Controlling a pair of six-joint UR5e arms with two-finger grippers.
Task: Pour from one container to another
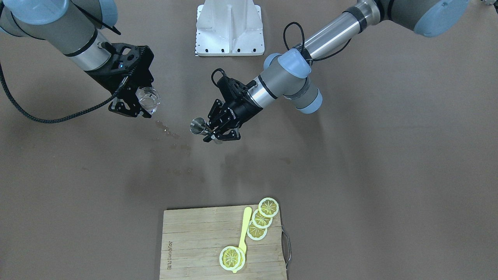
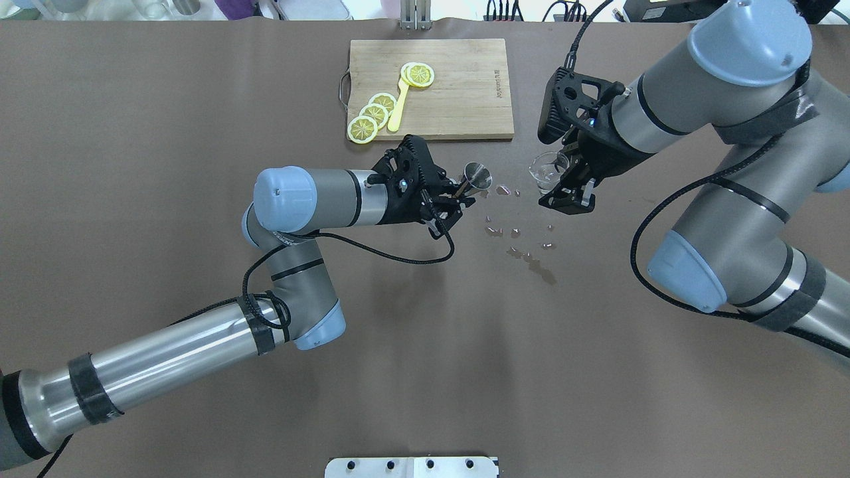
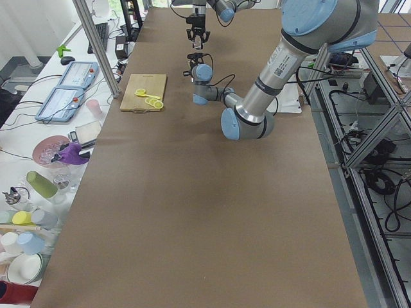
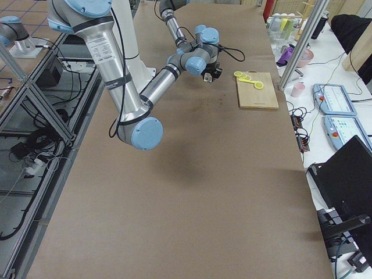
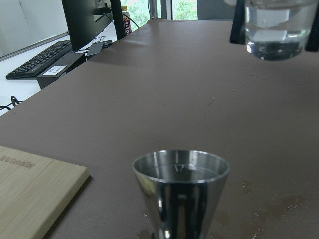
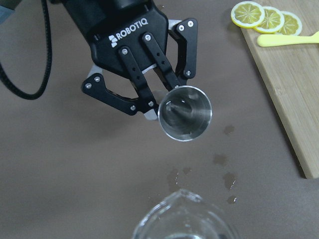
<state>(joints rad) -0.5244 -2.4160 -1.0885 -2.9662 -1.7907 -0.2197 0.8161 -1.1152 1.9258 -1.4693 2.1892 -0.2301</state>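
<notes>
Left gripper (image 2: 463, 192) is clamped on the lower half of a small polished-steel cone jigger (image 2: 477, 176). It's held tipped, mouth toward the beaker, and looks lifted off the brown table (image 2: 425, 372) approx. mid-table. Right gripper (image 2: 563, 180) is closed round a clear glass beaker (image 2: 548, 171), just right of the jigger but not touching it. From the left wrist view the beaker sits higher than the jigger.

Progress: beaker has clear liquid in its bottom. The jigger's inside is shiny (can't tell if it's dry or has a film in it). Neither vessel is tipped enough to run, so no stream is going btw. them now. Wet spots (image 2: 524, 252) dot the table below and near of the gap, so some liquid has missed. Can't say which vessel is meant as the source. If it's the beaker, the pour proper is left: bring its lip over the jigger mouth, then tilt.

Far side: wooden cutting board (image 2: 465, 86) w/ lemon slices (image 2: 363, 128) and a yellow plastic spoon (image 2: 397, 113), well apart from the action.
</notes>
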